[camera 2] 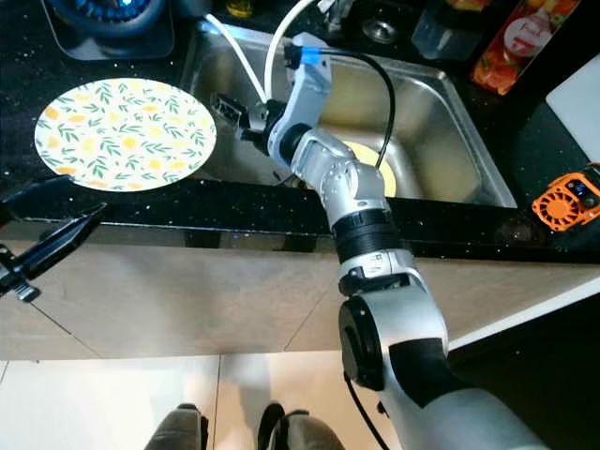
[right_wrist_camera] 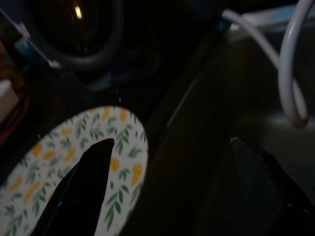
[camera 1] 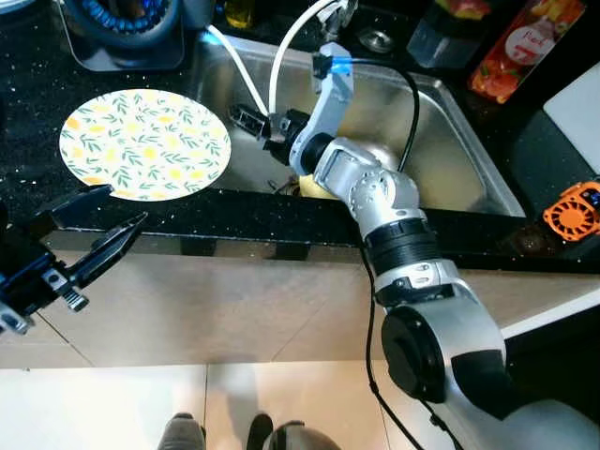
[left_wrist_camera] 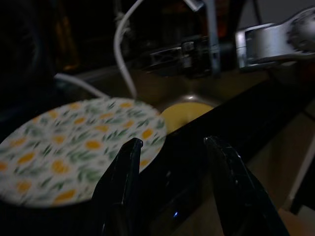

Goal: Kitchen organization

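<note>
Right gripper, spread open and empty, reaches over the steel sink toward ten o'clock, left gripper gapes at the tabletop edge, one floral plate at eleven, one yellow plate in the sink.

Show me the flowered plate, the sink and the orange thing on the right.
Flowered plate (camera 1: 145,143), left eye view, its middle.
Sink (camera 1: 464,150), left eye view, bare right wall.
Orange thing (camera 1: 574,210), left eye view, its middle.

white plate, yellow-green leaf print; black counter
</note>
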`<state>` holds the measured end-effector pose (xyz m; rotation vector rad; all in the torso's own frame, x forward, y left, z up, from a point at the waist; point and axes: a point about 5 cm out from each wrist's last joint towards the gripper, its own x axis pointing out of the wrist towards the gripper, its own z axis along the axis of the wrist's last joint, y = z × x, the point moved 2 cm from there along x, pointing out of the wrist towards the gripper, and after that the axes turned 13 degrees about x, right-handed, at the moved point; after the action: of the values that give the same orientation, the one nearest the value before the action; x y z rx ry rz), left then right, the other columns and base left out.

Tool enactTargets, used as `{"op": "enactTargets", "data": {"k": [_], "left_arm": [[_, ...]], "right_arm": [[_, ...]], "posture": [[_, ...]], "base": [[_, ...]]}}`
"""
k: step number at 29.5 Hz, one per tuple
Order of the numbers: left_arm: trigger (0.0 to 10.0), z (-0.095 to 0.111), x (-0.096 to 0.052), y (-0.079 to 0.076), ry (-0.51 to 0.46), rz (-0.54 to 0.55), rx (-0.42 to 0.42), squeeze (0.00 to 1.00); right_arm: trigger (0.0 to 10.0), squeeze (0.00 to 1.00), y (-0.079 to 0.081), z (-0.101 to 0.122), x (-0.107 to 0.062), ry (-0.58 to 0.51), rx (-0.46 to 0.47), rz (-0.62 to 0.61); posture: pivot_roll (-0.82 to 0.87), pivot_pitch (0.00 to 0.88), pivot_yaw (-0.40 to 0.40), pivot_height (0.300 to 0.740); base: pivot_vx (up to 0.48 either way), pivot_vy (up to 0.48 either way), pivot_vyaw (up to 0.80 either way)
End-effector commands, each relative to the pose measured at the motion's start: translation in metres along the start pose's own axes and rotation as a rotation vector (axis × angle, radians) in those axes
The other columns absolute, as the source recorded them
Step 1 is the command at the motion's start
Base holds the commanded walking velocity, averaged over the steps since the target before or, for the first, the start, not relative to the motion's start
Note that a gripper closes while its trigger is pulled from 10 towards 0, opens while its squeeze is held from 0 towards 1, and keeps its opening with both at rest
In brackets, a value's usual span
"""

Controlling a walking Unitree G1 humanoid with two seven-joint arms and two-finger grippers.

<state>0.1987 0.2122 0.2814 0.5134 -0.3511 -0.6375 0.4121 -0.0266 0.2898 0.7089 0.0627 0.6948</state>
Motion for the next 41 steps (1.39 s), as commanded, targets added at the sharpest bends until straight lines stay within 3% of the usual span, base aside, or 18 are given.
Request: {"op": "enactTargets", "data": {"k": [1,5,6,11,19,25,41], "left_arm": [[10.0,0.002,0.004,-0.003,-0.009,-0.047,0.014,0.0],[10.0,0.003,0.009,0.002,-0.023,-0.076,0.02,0.0],[10.0,0.004,0.012,0.007,-0.028,-0.102,0.027,0.0],[10.0,0.005,0.016,0.008,-0.036,-0.117,0.029,0.0],[10.0,0.004,0.012,0.001,-0.026,-0.095,0.018,0.0],[10.0,0.003,0.009,-0.006,-0.023,-0.092,0.0,0.0],[10.0,-0.001,0.009,-0.017,-0.014,-0.096,-0.039,0.0]], "right_arm": [[10.0,0.0,-0.009,0.004,-0.004,-0.033,0.02,-0.027],[10.0,0.0,-0.013,0.003,-0.006,-0.046,0.026,-0.046],[10.0,0.0,-0.017,-0.005,-0.006,-0.033,0.019,-0.074],[10.0,0.0,-0.021,-0.016,-0.007,0.017,0.006,-0.1],[10.0,0.0,-0.009,-0.029,-0.002,0.083,0.006,0.016],[10.0,0.0,-0.008,-0.034,0.0,0.093,0.005,0.024],[10.0,0.0,-0.018,-0.041,0.006,0.158,-0.021,-0.127]], "posture": [[0.33,0.07,-0.141,0.74],[0.33,0.06,-0.113,0.74],[0.32,0.05,-0.071,0.74],[0.33,0.046,-0.067,0.74],[0.38,0.058,-0.111,0.74],[0.4,0.061,-0.117,0.74],[0.4,0.08,-0.133,0.74]], "base": [[0.0,0.0,0.0],[0.0,0.0,0.0],[0.0,0.0,0.0],[0.0,0.0,0.0],[0.0,0.0,0.0],[0.0,0.0,0.8],[0.0,0.0,0.15]]}}
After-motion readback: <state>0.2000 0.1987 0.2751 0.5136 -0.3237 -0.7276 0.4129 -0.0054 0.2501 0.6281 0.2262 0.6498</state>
